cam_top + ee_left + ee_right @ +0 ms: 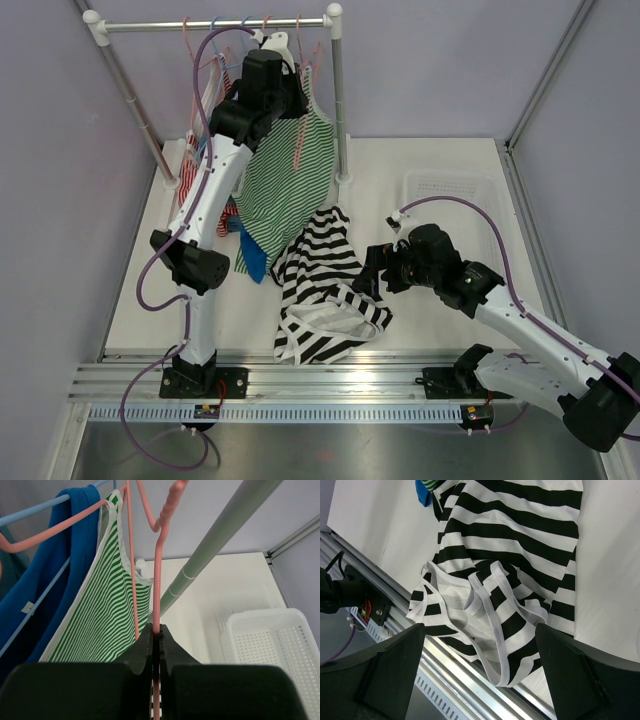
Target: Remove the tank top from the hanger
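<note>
Green-and-white striped tank top hangs from pink hanger.

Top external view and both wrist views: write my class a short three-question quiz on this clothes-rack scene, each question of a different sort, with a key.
1. True or false: the jaws of the left gripper are shut on the pink hanger.
2. What lies on the table under the open right gripper? A: a denim jacket. B: the black-and-white striped top. C: a yellow towel.
3. Fill in: the white basket stands on the robot's ____ side of the table.

Key: 1 true; 2 B; 3 right.
</note>
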